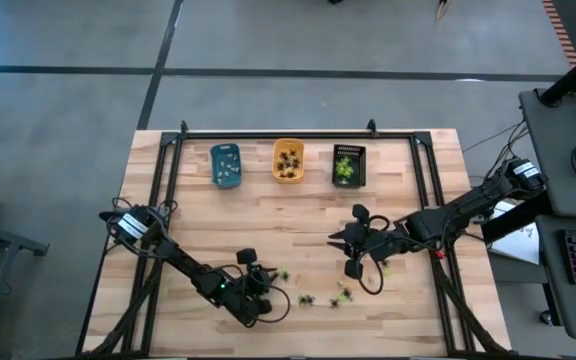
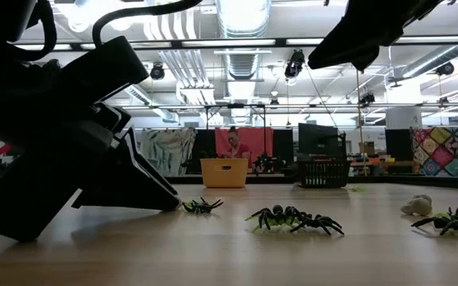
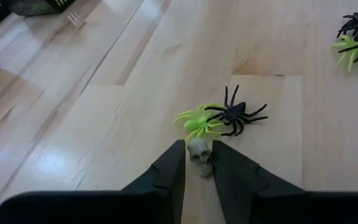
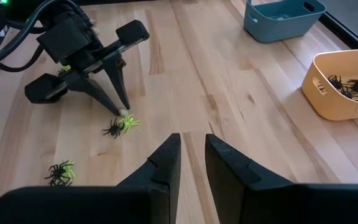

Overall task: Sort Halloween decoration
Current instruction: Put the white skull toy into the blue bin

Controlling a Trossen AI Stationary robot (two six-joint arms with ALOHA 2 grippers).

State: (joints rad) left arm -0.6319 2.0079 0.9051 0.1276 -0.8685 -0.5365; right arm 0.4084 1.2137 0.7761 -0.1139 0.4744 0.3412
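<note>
Wooden bench (image 1: 298,230), near its front edge: the left claw (image 3: 197,163) is pinching a pale skull (image 3: 199,155) that touches a green spider (image 3: 197,119) and black spider (image 3: 236,114). Lifting may snag their legs. Right claw (image 4: 190,155) waits, narrowly parted, empty

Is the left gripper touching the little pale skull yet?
Touching. In the left wrist view the left gripper has both fingers pressed against the pale skull between them.

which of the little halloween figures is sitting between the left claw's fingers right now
The pale skull, sitting between the left claw fingers. It is whitish and legless; the yellow-green spider and black spider just beyond it lie untouched on the wood.
</note>
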